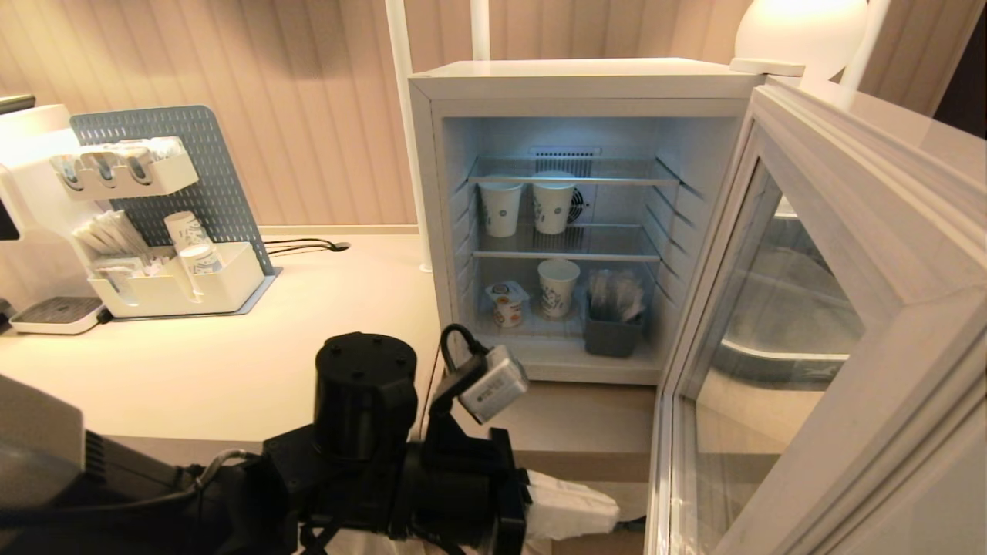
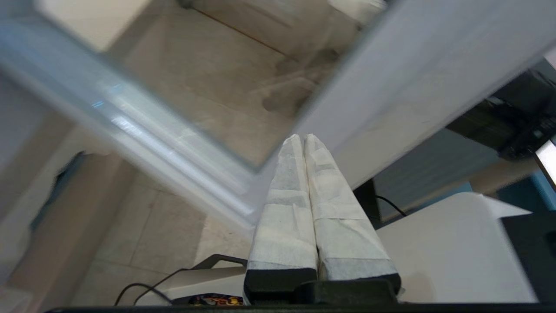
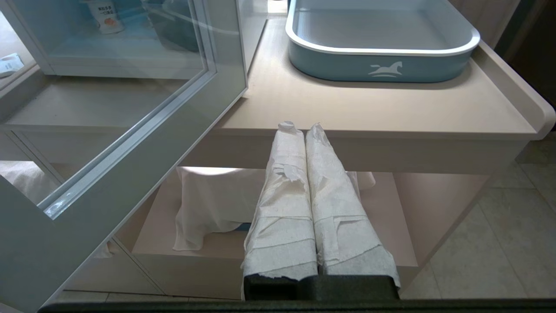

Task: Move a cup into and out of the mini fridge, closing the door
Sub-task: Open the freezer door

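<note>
The mini fridge (image 1: 578, 81) stands open on the counter, lit inside. The cup (image 1: 506, 302), a small white tub with an orange mark, sits at the left of the fridge's floor; it also shows through the glass as the cup (image 3: 106, 17). The door (image 1: 887, 216) is swung wide toward me on the right. My left gripper (image 1: 609, 515) is low in front of the counter, shut and empty. In the left wrist view the left gripper (image 2: 302, 138) lies just off the lower corner of the door (image 2: 391, 78). My right gripper (image 3: 302, 127) hangs shut and empty below the counter edge, beside the door (image 3: 130, 174).
Taller paper cups (image 1: 501, 206) stand on the middle shelf, another paper cup (image 1: 557, 287) and a grey bin (image 1: 613, 331) on the fridge floor. A pegboard organiser (image 1: 173, 231) and a white dispenser (image 1: 23, 177) stand at the left. A blue tray (image 3: 382, 65) sits right of the fridge.
</note>
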`<state>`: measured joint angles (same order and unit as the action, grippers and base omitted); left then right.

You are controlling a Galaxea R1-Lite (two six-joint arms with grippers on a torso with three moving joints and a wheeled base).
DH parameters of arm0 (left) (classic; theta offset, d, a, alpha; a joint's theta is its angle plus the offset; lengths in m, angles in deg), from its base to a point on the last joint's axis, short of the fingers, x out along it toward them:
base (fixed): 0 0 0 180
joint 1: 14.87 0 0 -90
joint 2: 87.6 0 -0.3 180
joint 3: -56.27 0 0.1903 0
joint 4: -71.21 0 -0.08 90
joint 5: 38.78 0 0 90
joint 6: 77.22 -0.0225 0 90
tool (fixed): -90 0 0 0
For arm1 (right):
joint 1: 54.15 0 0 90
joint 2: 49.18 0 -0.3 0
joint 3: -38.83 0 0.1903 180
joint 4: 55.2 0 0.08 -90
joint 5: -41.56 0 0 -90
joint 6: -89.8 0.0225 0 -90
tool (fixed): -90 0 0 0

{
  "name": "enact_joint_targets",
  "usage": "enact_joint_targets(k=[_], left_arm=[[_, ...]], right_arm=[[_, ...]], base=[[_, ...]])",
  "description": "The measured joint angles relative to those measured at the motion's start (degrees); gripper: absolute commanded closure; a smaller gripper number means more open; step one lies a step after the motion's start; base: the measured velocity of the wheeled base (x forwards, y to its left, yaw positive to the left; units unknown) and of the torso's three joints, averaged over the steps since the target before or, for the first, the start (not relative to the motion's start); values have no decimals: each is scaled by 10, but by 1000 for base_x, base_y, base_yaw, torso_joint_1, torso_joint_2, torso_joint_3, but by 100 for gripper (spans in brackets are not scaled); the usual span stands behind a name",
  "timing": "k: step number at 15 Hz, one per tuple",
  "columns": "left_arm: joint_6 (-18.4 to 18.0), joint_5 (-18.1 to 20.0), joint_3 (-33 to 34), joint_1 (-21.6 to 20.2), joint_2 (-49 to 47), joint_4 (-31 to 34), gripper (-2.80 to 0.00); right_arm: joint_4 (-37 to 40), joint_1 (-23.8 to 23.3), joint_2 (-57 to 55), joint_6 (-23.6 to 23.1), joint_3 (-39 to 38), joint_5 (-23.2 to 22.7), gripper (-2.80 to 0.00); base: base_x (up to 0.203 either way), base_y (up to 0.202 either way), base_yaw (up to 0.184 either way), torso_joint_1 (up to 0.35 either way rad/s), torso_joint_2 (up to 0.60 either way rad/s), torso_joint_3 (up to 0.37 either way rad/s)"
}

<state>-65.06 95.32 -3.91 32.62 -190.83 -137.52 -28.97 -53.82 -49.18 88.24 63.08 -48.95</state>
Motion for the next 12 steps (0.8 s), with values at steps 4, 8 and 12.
enact_joint_targets(k=[4,8,12], left_arm=[[-4,-39,-23,95,-10,3,0],[-16,-40,-29,126,-28,3,0],[-38,-64,-21,134,-25,3,0]], right_arm=[[0,0,0,-1,0,0,0],[3,0,0,-1,1,1,0],[3,0,0,-1,1,1,0]], base=[[0,0,0,0,0,0],[0,0,0,0,0,0],[0,0,0,0,0,0]])
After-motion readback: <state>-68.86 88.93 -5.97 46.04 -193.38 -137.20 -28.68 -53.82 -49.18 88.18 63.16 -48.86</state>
